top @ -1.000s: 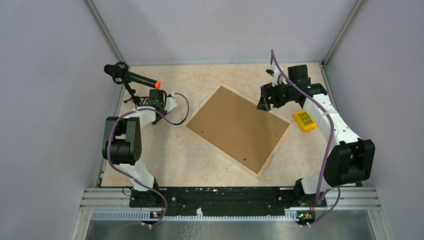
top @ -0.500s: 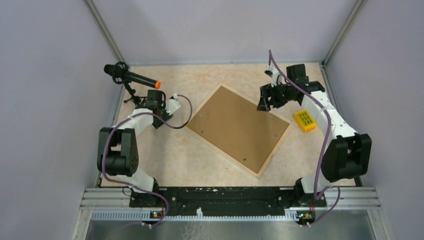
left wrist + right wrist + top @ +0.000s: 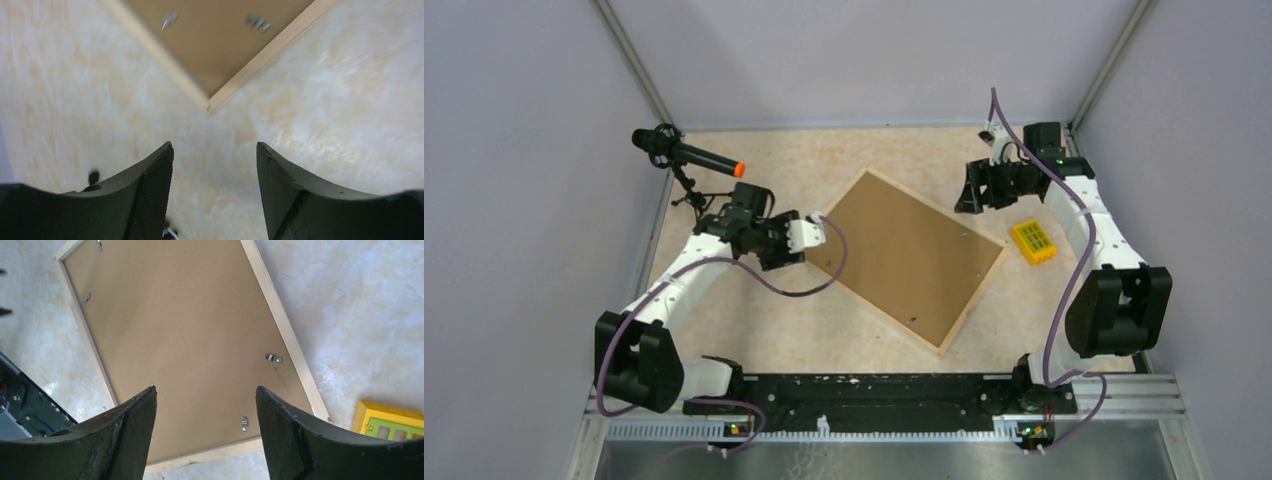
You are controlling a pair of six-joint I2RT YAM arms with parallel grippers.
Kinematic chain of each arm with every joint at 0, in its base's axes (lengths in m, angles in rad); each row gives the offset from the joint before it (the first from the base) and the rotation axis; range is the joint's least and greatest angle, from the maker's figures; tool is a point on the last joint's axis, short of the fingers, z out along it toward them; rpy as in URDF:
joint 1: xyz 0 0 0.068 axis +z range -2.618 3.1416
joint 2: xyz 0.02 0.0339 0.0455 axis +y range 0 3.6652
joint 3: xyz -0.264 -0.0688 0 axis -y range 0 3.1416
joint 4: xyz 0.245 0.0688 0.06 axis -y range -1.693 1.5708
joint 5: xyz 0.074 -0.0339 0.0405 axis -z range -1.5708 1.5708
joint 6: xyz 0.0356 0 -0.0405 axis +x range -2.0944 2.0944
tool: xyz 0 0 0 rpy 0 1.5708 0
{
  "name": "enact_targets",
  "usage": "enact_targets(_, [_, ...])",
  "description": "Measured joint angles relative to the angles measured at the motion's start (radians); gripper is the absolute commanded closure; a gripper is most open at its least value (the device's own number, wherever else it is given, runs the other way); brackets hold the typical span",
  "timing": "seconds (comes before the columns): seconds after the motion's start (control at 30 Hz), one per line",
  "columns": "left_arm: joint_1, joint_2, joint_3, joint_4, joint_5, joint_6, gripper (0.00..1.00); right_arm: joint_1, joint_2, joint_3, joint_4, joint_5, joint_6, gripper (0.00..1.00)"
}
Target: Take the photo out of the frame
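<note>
The frame [image 3: 902, 255] lies face down on the table, showing its brown board back with pale wood edges. The photo is hidden under it. My left gripper [image 3: 784, 252] is open and empty, just left of the frame's left corner, which shows ahead of the fingers in the left wrist view [image 3: 207, 106]. My right gripper [image 3: 973, 198] is open and empty, raised over the frame's far right edge. In the right wrist view the board [image 3: 185, 340] fills the space between the open jaws, with small metal clips [image 3: 273, 358] along its edge.
A small yellow block [image 3: 1034, 241] lies to the right of the frame and shows in the right wrist view [image 3: 390, 422]. A black telescope with an orange tip [image 3: 689, 155] stands on a small tripod at the far left. Grey walls enclose the table.
My left arm has swung right and forward from the far left, bringing its gripper to the frame's left corner. My right gripper has shifted a little to the right and back.
</note>
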Motion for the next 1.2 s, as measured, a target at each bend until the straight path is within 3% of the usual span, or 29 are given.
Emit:
enact_targets(0.17, [-0.227, 0.098, 0.039, -0.035, 0.027, 0.024, 0.39, -0.081, 0.0, -0.002, -0.01, -0.043, 0.001, 0.29])
enact_targets(0.33, [-0.358, 0.248, 0.078, -0.032, -0.015, 0.031, 0.41, -0.171, 0.0, -0.01, -0.027, -0.076, 0.002, 0.29])
enact_targets(0.67, [-0.466, 0.398, 0.097, -0.027, -0.061, 0.113, 0.46, -0.234, -0.001, -0.03, -0.062, -0.11, 0.008, 0.29])
enact_targets(0.9, [-0.507, 0.429, 0.107, 0.013, -0.138, 0.121, 0.56, -0.234, -0.018, -0.058, -0.065, -0.125, 0.019, 0.29])
enact_targets(1.0, [-0.518, 0.445, 0.124, 0.01, -0.167, 0.101, 0.78, -0.234, -0.02, -0.062, -0.065, -0.129, 0.02, 0.29])
enact_targets(1.13, [-0.524, 0.457, 0.145, -0.002, -0.191, 0.068, 0.99, -0.234, -0.02, -0.063, -0.064, -0.134, 0.022, 0.29])
enact_targets(1.2, [-0.521, 0.463, 0.158, -0.016, -0.187, 0.047, 1.0, -0.234, -0.02, -0.069, -0.064, -0.137, 0.025, 0.29])
